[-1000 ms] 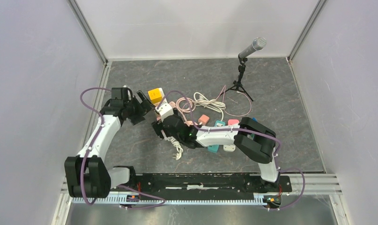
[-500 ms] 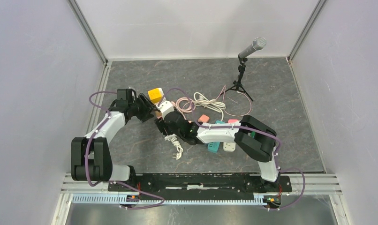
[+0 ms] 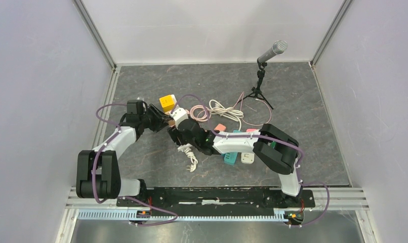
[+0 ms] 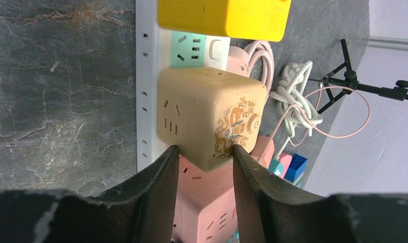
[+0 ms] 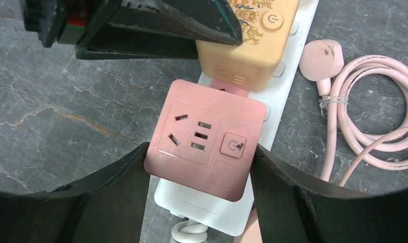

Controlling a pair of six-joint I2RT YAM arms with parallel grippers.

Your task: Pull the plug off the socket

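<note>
The left hand point(image 4: 203, 158) clamps the cream cube plug point(image 4: 207, 116); the right hand point(image 5: 199, 152) clamps the pink cube plug point(image 5: 204, 136) beside it, both on the white power strip point(image 4: 147, 76).

robotics lab test cell: pale wall panels point(image 3: 35, 91) are boxing in a grey stone-patterned table point(image 3: 303, 116) on three sides, with aluminium posts point(image 3: 94, 33) running up the corners. a microphone point(image 3: 273, 52) is standing on a small tripod point(image 3: 259, 92) at the far right, and a black mounting rail point(image 3: 217, 195) is carrying the cabled arm bases point(image 3: 96, 179) along the near edge.
</note>
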